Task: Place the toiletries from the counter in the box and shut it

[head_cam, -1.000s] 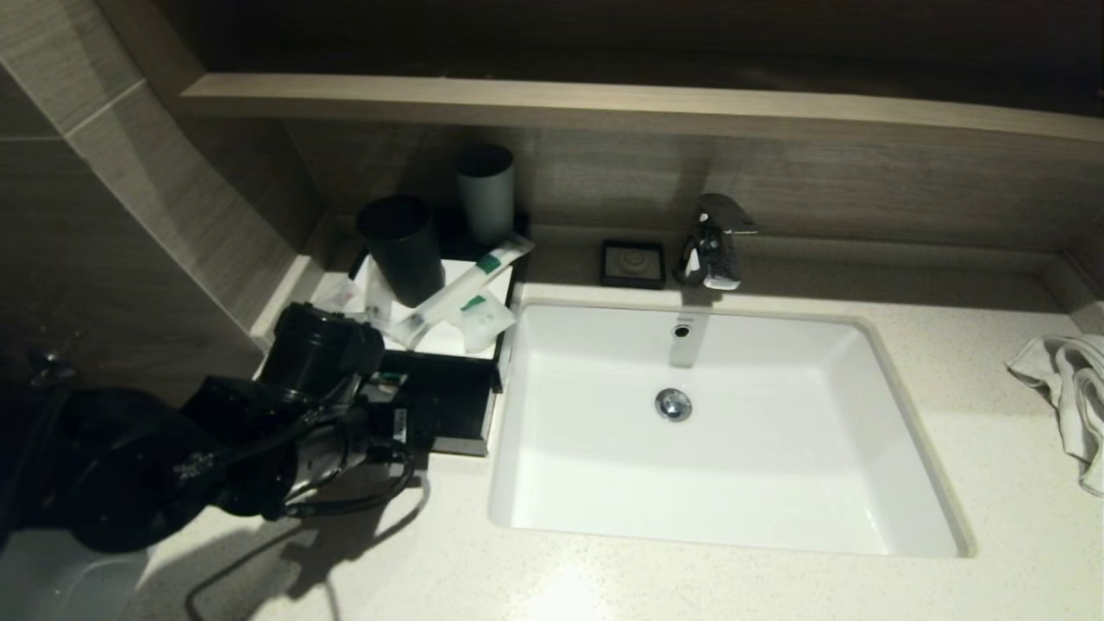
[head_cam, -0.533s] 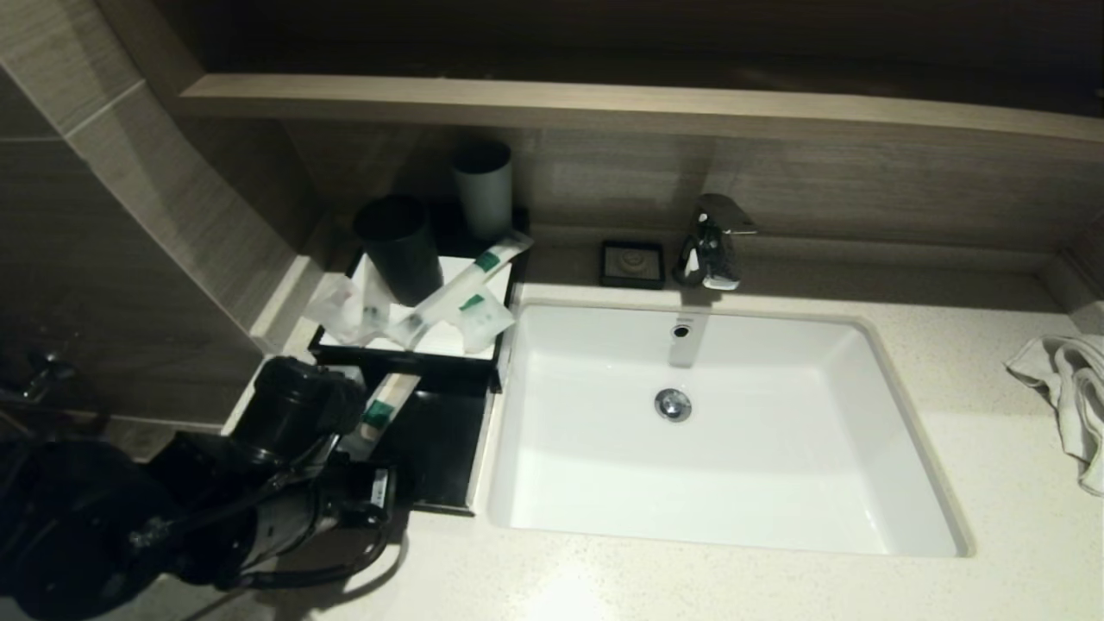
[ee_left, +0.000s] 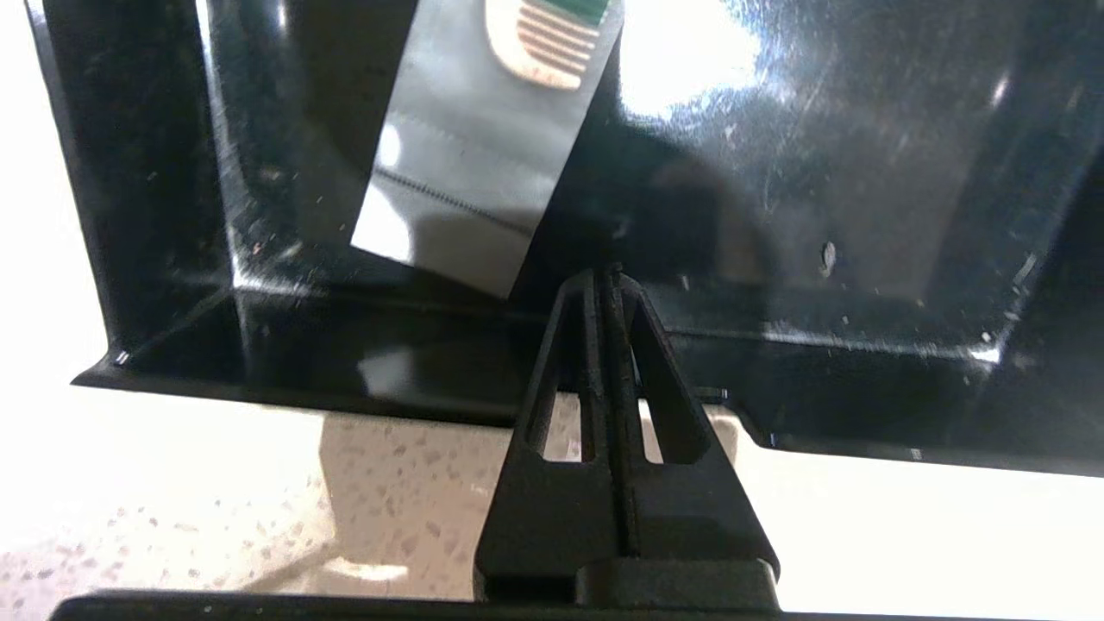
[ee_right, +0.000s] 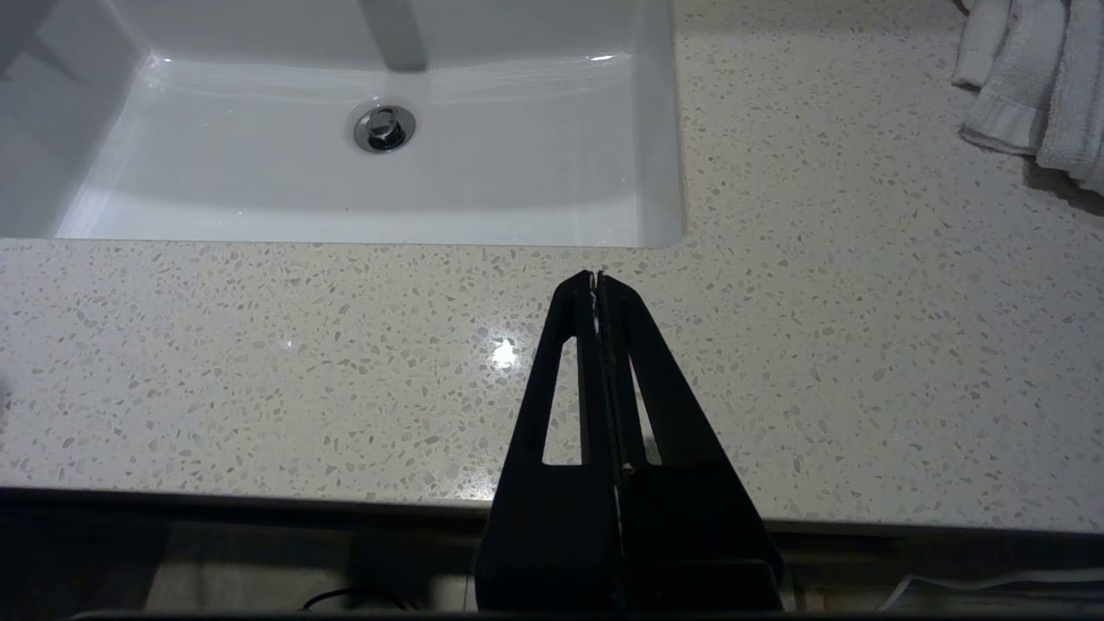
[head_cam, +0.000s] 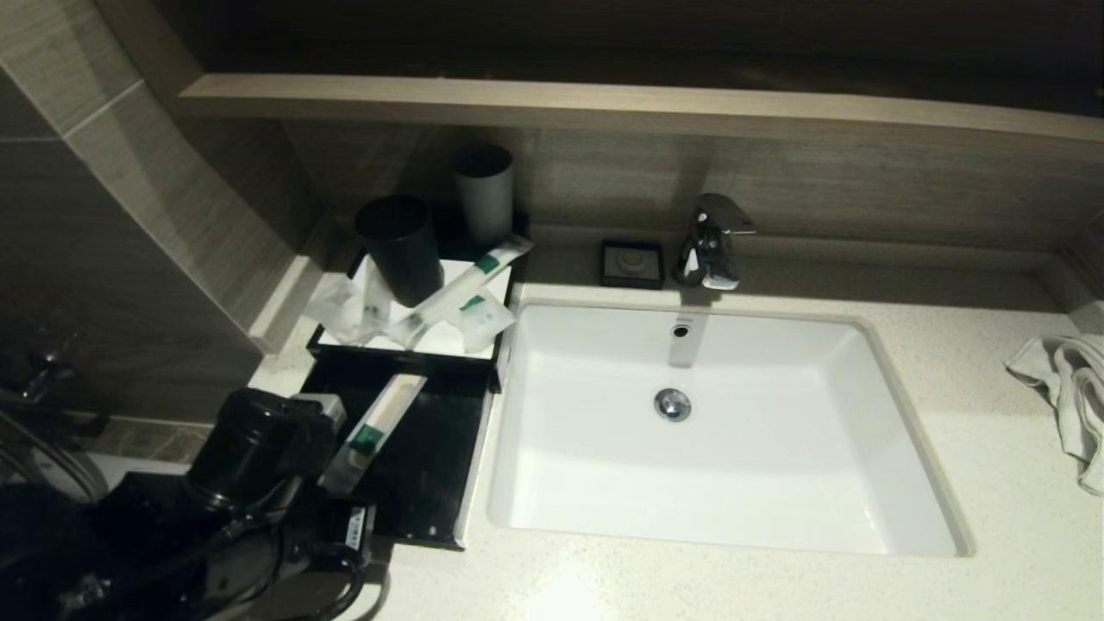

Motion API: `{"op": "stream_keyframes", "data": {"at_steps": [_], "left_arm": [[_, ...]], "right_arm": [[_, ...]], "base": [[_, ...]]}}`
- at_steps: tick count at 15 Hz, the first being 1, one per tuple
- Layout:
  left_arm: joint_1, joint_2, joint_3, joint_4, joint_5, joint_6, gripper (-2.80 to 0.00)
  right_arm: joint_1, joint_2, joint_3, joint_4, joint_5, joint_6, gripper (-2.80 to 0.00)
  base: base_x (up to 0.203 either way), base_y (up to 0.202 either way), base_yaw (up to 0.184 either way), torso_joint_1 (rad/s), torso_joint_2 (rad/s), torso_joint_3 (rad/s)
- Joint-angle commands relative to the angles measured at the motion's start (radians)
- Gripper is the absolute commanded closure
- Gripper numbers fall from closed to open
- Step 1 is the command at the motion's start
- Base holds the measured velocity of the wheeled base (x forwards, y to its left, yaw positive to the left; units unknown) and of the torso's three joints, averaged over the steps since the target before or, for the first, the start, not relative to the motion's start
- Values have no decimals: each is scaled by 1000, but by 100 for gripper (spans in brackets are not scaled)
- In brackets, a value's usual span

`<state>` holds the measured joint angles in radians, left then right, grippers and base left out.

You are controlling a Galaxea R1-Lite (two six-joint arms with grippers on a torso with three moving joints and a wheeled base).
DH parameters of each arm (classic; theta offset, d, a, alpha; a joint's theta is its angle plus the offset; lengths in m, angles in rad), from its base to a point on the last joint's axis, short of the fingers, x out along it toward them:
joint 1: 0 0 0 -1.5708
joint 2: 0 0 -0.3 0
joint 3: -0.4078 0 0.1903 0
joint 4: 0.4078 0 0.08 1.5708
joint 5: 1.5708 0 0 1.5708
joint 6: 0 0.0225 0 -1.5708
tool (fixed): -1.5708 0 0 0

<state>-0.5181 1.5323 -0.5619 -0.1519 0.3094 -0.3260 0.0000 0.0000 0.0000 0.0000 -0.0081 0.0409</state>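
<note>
Since one second ago the drawer [head_cam: 414,457] of the box [head_cam: 405,362] has come out much farther toward the near edge of the counter [head_cam: 690,586], and the left arm has drawn back with it. Now the drawer stands wide open, left of the sink [head_cam: 862,345], and one long thin packet [head_cam: 375,418] lies inside it, slanted. The other toiletries [head_cam: 431,306] are piled on the white top panel of the box, next to the black tumbler [head_cam: 401,246]; the grey tumbler [head_cam: 483,190] stands farther back. The left gripper [ee_left: 608,280] has its jaws pressed fully together, holding nothing between them, with the tips at the notch in the drawer's near wall. I judge the opening step is nearly finished; to do it well, the pull should stay straight along the drawer's line and stop before the drawer leaves the box, then the tips should lift free of the notch without dragging. The right gripper [ee_right: 597,278] is parked over the counter near the sink's near edge, jaws also fully together and empty. A white towel [head_cam: 1065,388] lies far right.
</note>
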Motion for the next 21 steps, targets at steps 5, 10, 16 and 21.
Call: {"op": "stream_keyframes", "data": {"at_steps": [5, 10, 16, 21], "left_arm": [[0, -12, -62, -3, 5, -5, 0], [0, 16, -193, 2, 8, -2, 0], [0, 50, -331, 6, 12, 6, 0], [1, 51, -413, 3, 13, 37, 0]], "right_arm": [[0, 0, 0, 0, -1, 1, 0], [0, 0, 0, 0, 0, 1, 0], [0, 0, 0, 0, -1, 1, 0], [0, 0, 0, 0, -1, 1, 0]], "base": [[0, 0, 0, 0, 0, 0], [0, 0, 0, 0, 0, 0], [0, 0, 0, 0, 0, 0], [0, 0, 0, 0, 0, 0]]}}
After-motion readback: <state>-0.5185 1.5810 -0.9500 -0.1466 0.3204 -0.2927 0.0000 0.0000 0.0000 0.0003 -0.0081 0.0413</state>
